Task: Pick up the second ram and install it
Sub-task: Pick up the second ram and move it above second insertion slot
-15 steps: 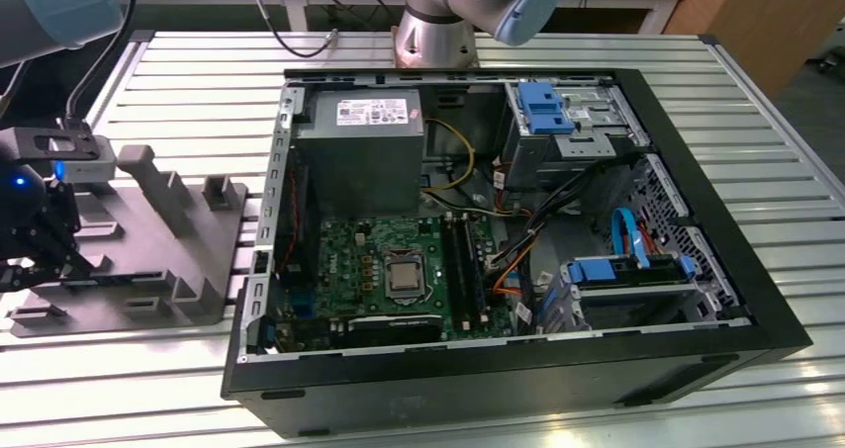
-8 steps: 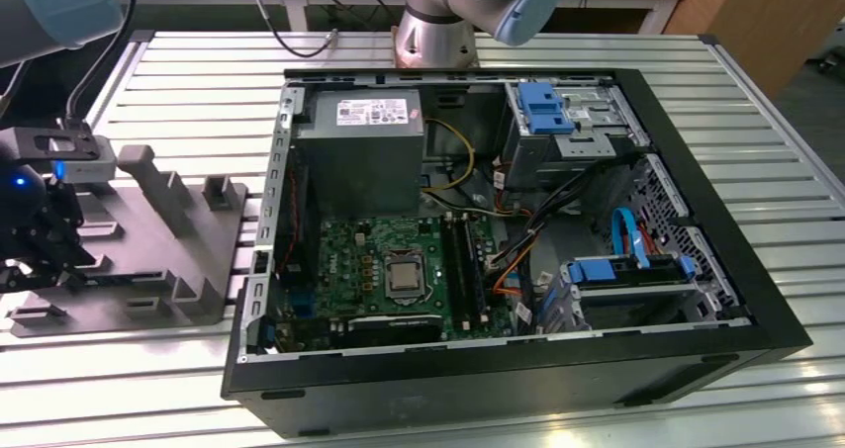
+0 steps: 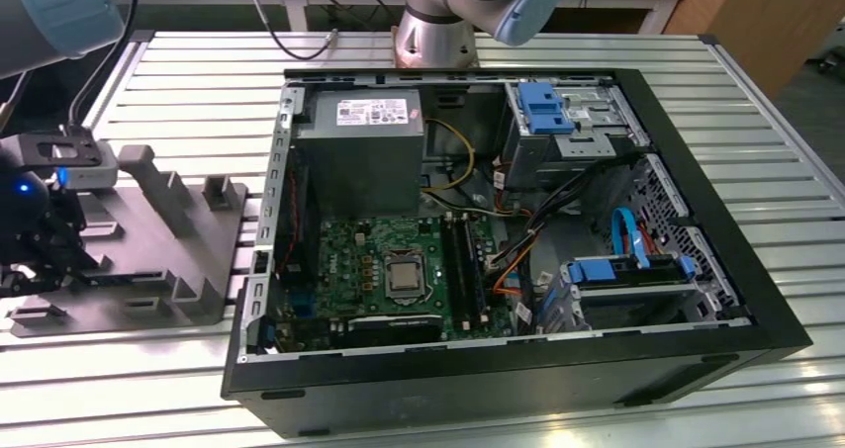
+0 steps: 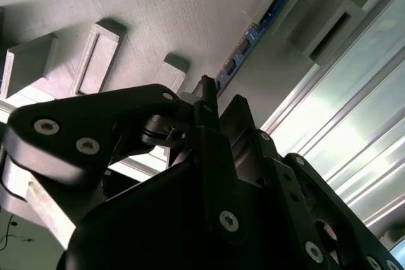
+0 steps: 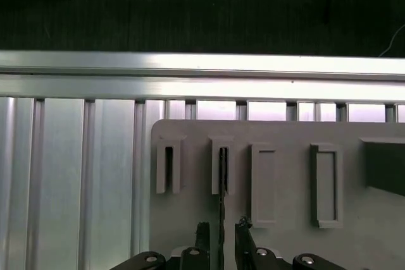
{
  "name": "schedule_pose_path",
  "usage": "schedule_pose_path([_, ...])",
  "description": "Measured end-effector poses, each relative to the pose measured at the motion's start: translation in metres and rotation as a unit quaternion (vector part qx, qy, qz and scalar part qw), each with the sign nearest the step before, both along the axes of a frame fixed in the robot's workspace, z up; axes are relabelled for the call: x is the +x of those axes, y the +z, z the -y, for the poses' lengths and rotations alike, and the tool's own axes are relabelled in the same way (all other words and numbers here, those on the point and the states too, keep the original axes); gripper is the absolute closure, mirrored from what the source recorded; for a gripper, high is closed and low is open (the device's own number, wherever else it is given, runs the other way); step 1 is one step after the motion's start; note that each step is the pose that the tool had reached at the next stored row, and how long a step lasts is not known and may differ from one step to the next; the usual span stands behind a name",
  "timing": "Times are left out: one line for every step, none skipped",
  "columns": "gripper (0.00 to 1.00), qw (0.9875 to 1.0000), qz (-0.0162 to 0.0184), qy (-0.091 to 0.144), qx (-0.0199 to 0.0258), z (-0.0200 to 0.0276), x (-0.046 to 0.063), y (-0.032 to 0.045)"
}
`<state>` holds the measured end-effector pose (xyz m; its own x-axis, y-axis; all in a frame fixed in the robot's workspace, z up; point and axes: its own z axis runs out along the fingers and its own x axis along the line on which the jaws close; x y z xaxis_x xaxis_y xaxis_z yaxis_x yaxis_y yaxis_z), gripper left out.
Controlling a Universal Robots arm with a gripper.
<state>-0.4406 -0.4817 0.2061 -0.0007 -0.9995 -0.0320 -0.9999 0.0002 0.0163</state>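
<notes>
While edge-on, thin dark ram (image 5: 223, 203)

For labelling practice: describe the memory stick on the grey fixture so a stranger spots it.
Start at the grey fixture on the slatted table. The second ram stands on edge in one slotted post. Unlike its grey neighbours, it is thin and dark.

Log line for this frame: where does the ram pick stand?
phase: pick | gripper: open, straddling second ram | second ram: on edge in grey fixture slot | PC case: open, on exterior view's right
</notes>
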Motion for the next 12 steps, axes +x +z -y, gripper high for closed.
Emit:
schedule_pose_path([0.7,1.0,0.0002,0.0,0.0,0.0,-0.0003,-0.0006])
schedule_pose_path([0.7,1.0,0.0005,0.0,0.0,-0.0001,-0.0006,-0.0016])
schedule_pose_path([0.7,1.0,0.0007,0.0,0.0,0.0,-0.0007,-0.0027])
schedule_pose_path([0.7,1.0,0.0008,0.0,0.0,0.0,-0.0008,-0.0036])
schedule_pose_path([0.7,1.0,0.0007,0.0,0.0,-0.0001,-0.0009,-0.0041])
schedule_pose_path([0.7,1.0,0.0006,0.0,-0.0001,0.0,-0.0009,-0.0042])
schedule_pose_path([0.7,1.0,0.0006,0.0,-0.0001,0.0,-0.0009,-0.0044])
schedule_pose_path([0.7,1.0,0.0007,0.0,-0.0001,-0.0001,-0.0008,-0.0045])
schedule_pose_path([0.7,1.0,0.0007,0.0,-0.0001,-0.0001,-0.0008,-0.0045])
schedule_pose_path([0.7,1.0,0.0007,0.0,0.0,-0.0001,-0.0008,-0.0047])
schedule_pose_path([0.7,1.0,0.0008,0.0,0.0,-0.0001,-0.0008,-0.005])
schedule_pose_path([0.7,1.0,0.0008,0.0,0.0,-0.0003,-0.0008,-0.0053])
